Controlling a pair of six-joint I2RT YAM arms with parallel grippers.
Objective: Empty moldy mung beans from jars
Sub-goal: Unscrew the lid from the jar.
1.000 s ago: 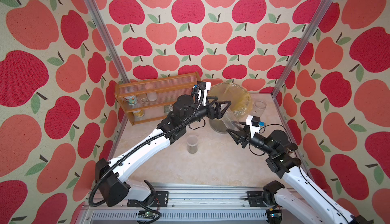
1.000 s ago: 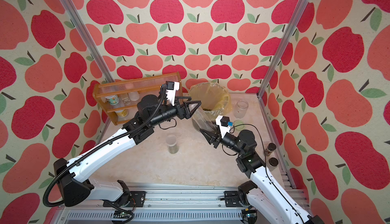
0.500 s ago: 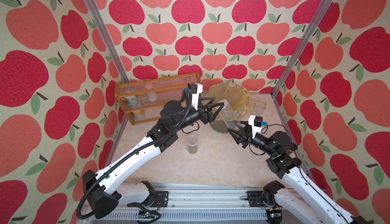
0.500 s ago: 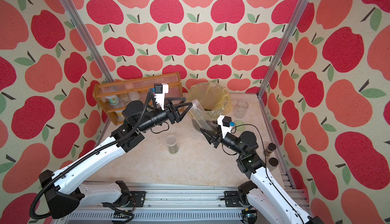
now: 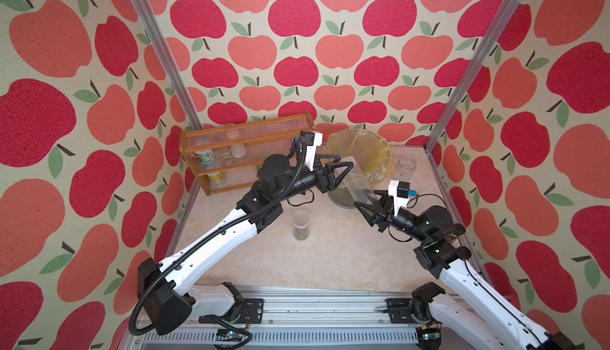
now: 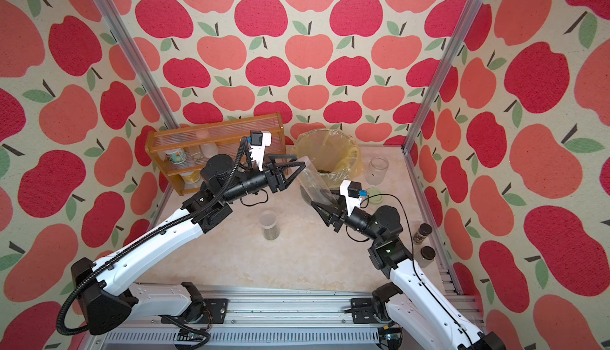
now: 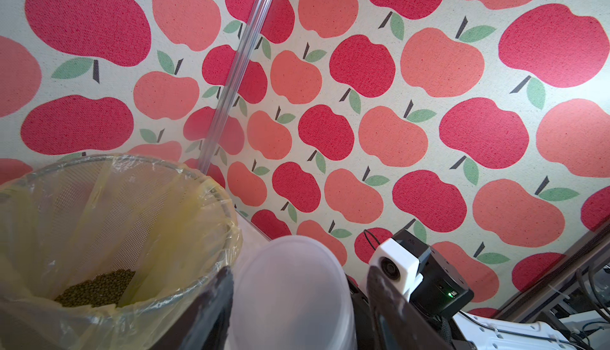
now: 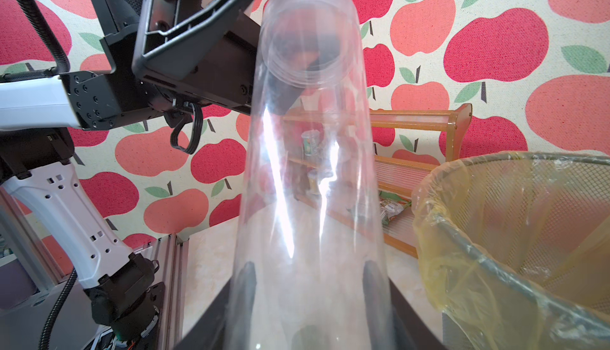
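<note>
We judge the job about a third done. Near the middle of the table the short jar [image 5: 301,224] stands upright, lidded, with mung beans [image 6: 270,233] filling its lower part, so it has yet to be emptied. Further right, the bin [image 7: 82,206] already has a small heap [image 7: 95,289] of beans at the bottom of its yellow liner. Beyond it the round-shouldered jar [image 6: 378,170] stands empty and open, with its pale green lid [image 6: 374,196] lying on the table just beside it. The tall slim jar [image 8: 313,167] hangs tilted between the two arms, near the bin's front rim, with its mouth end raised toward the left arm. The left claw [image 7: 298,272] has its jaws narrowed around what looks like a frosted cap [image 7: 290,299] on that end. One finger [image 7: 214,299] lies against the cap and the other finger [image 7: 379,302] shows a sliver of gap, so we cannot tell whether it grips yet. The right claw [image 8: 308,282] is clamped on the jar's base. The jar walls look clear, and the base is hidden, so we cannot tell what it contains.
</note>
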